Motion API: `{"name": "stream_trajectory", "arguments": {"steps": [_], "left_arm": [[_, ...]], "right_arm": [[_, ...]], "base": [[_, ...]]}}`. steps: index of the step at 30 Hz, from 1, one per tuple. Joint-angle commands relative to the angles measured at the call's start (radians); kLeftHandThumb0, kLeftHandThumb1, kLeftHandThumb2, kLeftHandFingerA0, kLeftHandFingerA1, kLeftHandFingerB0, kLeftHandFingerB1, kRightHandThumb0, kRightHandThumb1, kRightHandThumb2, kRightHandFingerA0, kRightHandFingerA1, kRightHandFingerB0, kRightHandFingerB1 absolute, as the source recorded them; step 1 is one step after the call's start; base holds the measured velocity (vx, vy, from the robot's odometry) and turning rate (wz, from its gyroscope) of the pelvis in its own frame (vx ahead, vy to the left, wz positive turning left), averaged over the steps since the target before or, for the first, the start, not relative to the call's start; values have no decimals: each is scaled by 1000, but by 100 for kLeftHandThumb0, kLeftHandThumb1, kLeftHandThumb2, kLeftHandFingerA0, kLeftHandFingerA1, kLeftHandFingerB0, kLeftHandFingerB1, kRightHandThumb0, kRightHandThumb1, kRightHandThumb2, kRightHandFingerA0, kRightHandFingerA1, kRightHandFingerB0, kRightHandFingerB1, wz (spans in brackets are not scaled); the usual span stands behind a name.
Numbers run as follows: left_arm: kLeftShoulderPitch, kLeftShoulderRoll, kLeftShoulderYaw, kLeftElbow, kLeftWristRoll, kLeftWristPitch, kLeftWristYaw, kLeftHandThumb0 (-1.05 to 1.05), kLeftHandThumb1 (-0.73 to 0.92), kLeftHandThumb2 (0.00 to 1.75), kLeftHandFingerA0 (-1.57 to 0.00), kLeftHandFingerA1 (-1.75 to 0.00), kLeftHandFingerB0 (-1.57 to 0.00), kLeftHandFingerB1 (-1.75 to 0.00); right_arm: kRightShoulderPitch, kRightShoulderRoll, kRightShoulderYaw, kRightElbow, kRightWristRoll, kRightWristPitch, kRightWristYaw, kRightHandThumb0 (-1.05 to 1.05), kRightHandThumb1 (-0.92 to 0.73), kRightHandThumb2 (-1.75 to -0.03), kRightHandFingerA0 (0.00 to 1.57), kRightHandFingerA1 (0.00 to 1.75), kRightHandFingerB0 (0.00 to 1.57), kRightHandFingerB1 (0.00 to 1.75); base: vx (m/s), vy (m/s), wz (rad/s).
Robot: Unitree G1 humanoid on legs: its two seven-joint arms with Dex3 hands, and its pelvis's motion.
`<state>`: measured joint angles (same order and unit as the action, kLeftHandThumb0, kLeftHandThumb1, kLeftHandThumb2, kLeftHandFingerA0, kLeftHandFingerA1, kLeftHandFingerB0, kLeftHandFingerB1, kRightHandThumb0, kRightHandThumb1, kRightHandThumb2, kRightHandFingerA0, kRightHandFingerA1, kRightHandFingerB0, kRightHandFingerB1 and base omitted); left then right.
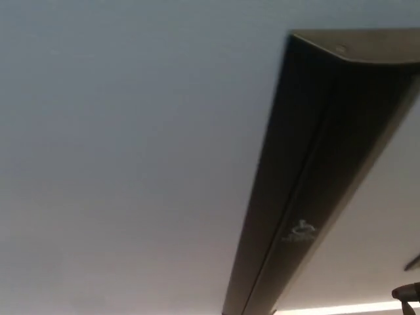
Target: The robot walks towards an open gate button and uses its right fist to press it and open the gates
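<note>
A tall black post [308,190] stands against a pale wall [125,151], slanting across the right half of the head view. It carries a small wheelchair symbol [300,231] low on its face, and its flat top cap [357,47] shows at the upper right. The corner of a small grey wall plate [413,263] peeks in at the right edge; I cannot tell whether it is the button. A small black part, likely my right hand [407,293], shows at the bottom right corner, too little to read its state. My left hand is out of view.
A bright strip of skirting [341,308] runs along the foot of the wall at the bottom right.
</note>
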<state>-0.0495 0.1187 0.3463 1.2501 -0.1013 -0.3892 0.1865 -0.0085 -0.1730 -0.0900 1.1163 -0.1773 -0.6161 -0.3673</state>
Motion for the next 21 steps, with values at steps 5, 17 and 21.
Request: {"name": "stream_trajectory", "arguments": {"steps": [5,17,21], "left_arm": [[-13,-3,16,1,-21,-22,-6,-8,35,140,-102,-158,-103,-139],[-2,-19,60,-26,-61,-59,-48,-8,36,139,-110,-153,-106,-137],[42,-25,74,-88,-71,-107,-65,-5,29,147,-109,-156,-104,-136]], "right_arm": [[31,-20,-6,-36,3,-7,-28,-15,-58,-86,104,118,106,92],[138,1,-28,-212,23,13,-31,-15,-55,-90,104,120,105,93],[242,3,-5,-325,-17,-31,-35,-13,-55,-87,102,121,105,91]], "base": [[113,-21,3],[63,-153,-7],[14,73,-4]]}}
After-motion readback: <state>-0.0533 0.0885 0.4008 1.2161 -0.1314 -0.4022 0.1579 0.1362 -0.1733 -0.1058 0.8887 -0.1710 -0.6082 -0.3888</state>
